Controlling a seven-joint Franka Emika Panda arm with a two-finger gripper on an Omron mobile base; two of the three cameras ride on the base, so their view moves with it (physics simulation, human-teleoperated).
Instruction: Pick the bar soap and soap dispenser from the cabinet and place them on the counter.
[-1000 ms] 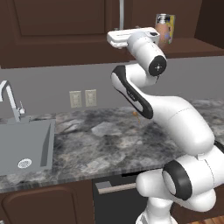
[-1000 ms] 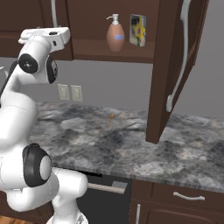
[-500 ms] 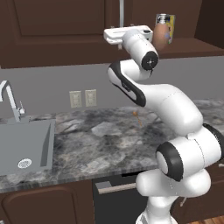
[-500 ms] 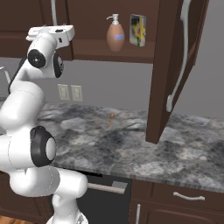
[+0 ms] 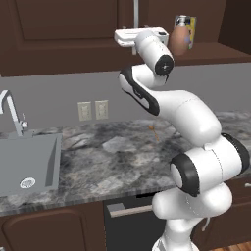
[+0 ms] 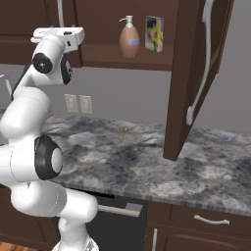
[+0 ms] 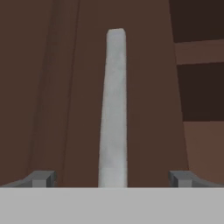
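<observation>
Soap dispenser [image 6: 129, 38], brown and pear-shaped with a small pale pump top, stood upright on the shelf [image 6: 147, 55] of the open wall cabinet [image 5: 59, 29]; in the left base view the same bottle [image 5: 180, 38] appeared toward the left part of that shelf. Just beside it, on the side nearer the open door, stood a flat yellow-and-blue box [image 6: 154, 33], upright and apart from the bottle. The cabinet door [image 6: 188, 73] hung swung outward, its long silver handle [image 6: 200, 63] facing the room.

A small wooden spoon appeared as a tiny orange-pink speck lying on the surface [image 6: 147, 162] below the cabinet, near the back wall; its exact pose was too small to tell. The left base view showed the same speck [image 5: 151, 127] on the marbled stone.

The gripper [image 7: 113, 177] was spread wide, its 2 dark fingertips [image 7: 41, 179] far apart and holding nothing. Between them, in the hand view, a silver bar handle [image 7: 113, 109] ran up a closed brown door panel. The arm's white hand [image 5: 139, 37] was raised to cabinet height, to the left of the bottle and not touching it.

A grey sink [image 5: 29, 162] with a faucet [image 5: 12, 112] was set into the surface at the left, and 2 outlets [image 5: 93, 110] sat on the grey wall.
</observation>
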